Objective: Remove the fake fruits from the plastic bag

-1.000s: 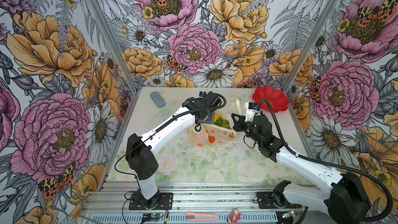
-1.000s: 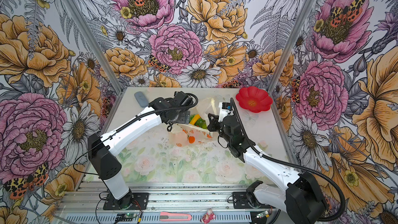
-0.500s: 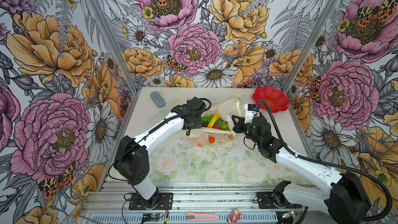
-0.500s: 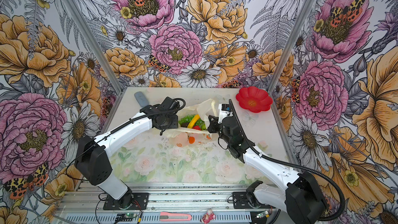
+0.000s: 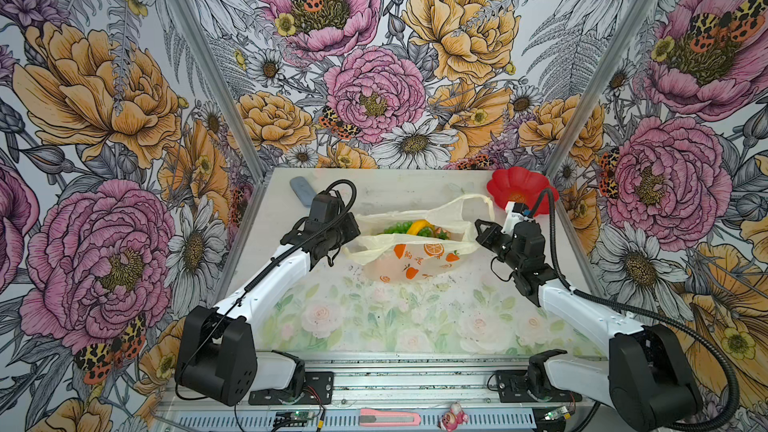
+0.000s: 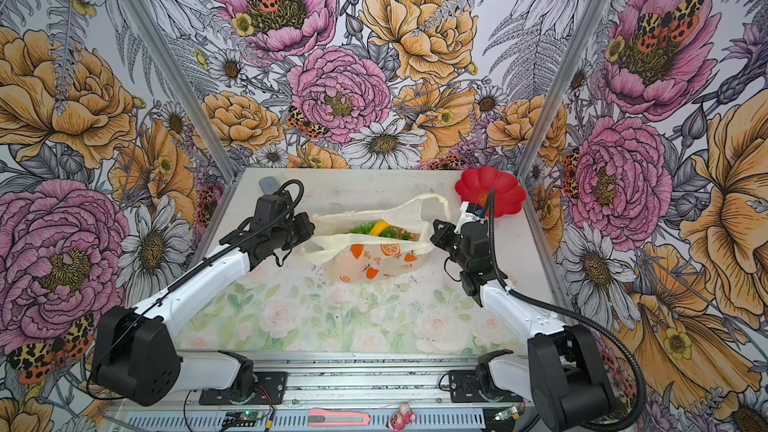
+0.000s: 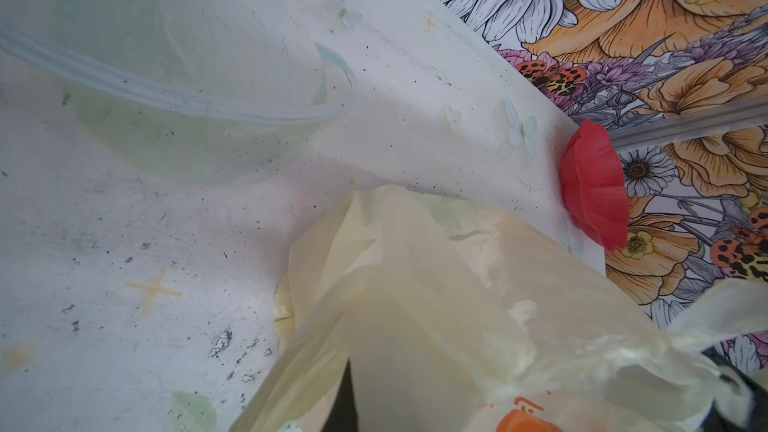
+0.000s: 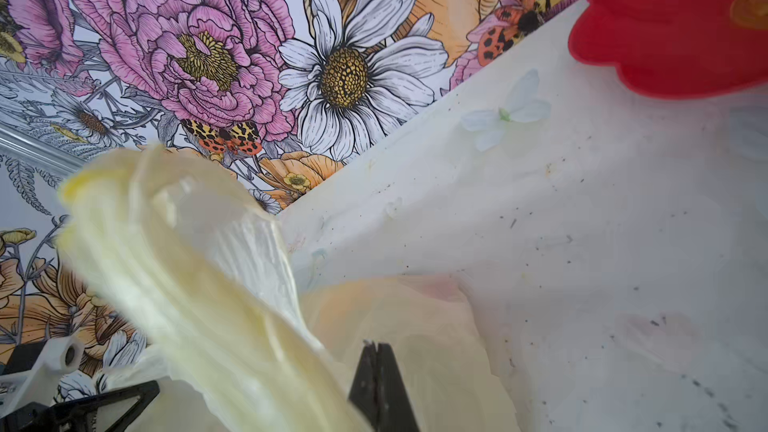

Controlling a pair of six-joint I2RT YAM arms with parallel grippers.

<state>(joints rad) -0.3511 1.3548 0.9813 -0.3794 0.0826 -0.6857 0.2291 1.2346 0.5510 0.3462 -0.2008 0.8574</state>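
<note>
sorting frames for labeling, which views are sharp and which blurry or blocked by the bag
Both top views: sharp, evenly lit, fake fruits legible inside the plastic bag. Left wrist view: bag film close to the lens and soft, table grit sharp. Right wrist view: bag badly blurred up close; red plate soft.

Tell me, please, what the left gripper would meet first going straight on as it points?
The plastic bag, right at the tips of the left gripper; the fruits inside lie farther along, though depth is unclear.
</note>
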